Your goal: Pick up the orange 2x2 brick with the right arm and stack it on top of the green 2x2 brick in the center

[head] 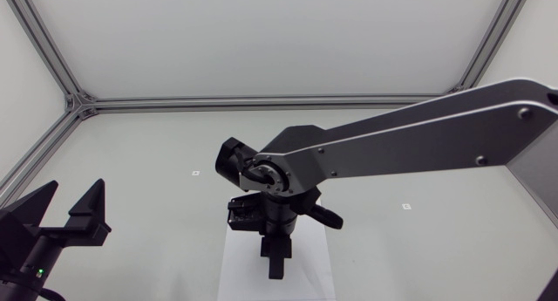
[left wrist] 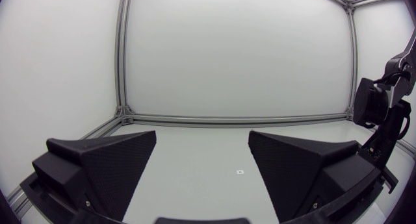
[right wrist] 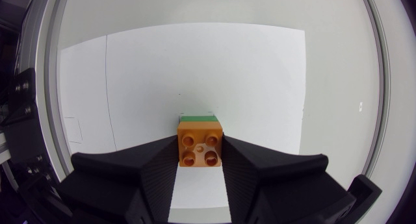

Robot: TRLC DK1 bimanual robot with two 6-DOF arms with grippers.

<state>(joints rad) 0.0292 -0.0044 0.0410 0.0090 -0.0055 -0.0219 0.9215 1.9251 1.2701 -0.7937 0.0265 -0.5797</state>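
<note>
Clamping the orange 2x2 brick [right wrist: 200, 146] by two opposite side walls, the right gripper [right wrist: 201, 156] points straight down over a white sheet [right wrist: 195, 68] laid at the middle of the counter [right wrist: 338, 68]. Both black fingers press flat against the brick, one on each side, and its four studs face up toward the wrist camera. A thin strip of the green 2x2 brick [right wrist: 198, 119] shows just past the orange one's far edge, seemingly beneath it. Whether the two are pressed home, touching or slightly apart cannot be told from this angle. In the head view the right arm [head: 410, 135] comes in from the side and covers both bricks.

The left gripper [left wrist: 203, 146] sits well apart near the counter's corner, its fingers spread wide with nothing between them.

The brick looks like hard moulded plastic, so it is probably light and stiff and unlikely to deform under the squeeze. Its smooth walls could slip or twist if pinched off-centre. The present hold on the flat walls, with the studs and underside left free, looks like the right one. Mating will likely need the edges squared to the green brick and a firm, straight push down. A skewed press could leave it cocked on the studs.
</note>
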